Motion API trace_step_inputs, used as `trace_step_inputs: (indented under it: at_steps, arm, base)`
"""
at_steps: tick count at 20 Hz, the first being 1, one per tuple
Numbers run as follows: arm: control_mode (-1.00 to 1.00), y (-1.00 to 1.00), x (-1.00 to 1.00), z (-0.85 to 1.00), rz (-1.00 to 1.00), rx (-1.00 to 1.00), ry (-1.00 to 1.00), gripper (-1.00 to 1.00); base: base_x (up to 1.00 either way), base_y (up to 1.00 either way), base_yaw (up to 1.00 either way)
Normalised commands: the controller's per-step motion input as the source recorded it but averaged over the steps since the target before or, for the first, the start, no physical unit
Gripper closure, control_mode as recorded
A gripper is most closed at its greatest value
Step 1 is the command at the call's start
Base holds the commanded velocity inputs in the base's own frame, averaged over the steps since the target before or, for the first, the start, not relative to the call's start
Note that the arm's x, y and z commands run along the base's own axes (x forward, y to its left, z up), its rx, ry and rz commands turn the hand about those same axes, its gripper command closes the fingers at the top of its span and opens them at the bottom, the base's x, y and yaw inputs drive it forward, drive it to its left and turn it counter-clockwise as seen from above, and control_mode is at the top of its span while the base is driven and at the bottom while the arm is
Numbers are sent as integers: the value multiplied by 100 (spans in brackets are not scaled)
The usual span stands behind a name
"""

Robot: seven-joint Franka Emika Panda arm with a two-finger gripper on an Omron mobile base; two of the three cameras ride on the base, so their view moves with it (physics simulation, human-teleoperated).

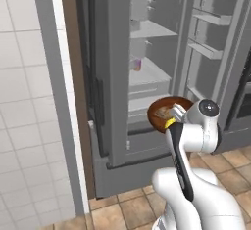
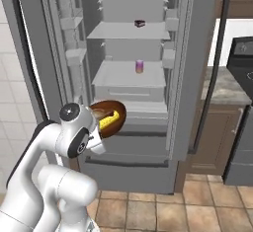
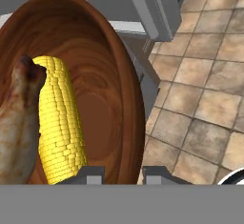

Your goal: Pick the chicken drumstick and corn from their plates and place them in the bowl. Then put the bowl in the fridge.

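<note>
Open fridge (image 2: 195, 68): small can (image 2: 140, 66) on mid shelf, dark item (image 2: 140, 23) on upper shelf.

A glossy reddish-brown bowl (image 3: 105, 75) with swirling wood grain holds bright yellow corn (image 3: 59, 127) and a pale beige drumstick (image 3: 16, 127), before the grey fridge (image 2: 197, 53) over tan floor tiles (image 3: 205, 75).

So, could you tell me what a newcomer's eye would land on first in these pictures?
Probably the glossy reddish-brown bowl, held at its rim by the shut gripper in front of the open fridge. Inside it the bright yellow corn lies beside the chicken drumstick. Behind, a small can stands on a middle fridge shelf.
</note>
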Motion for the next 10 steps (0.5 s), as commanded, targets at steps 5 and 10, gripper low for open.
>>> trace_step_inputs:
  at_steps: [5,10]
  arm:
    - [100,0,0,0,0,0,0,100]
    - [100,0,0,0,0,0,0,100]
  base:
    - [46,-35,21]
    - [46,-35,14]
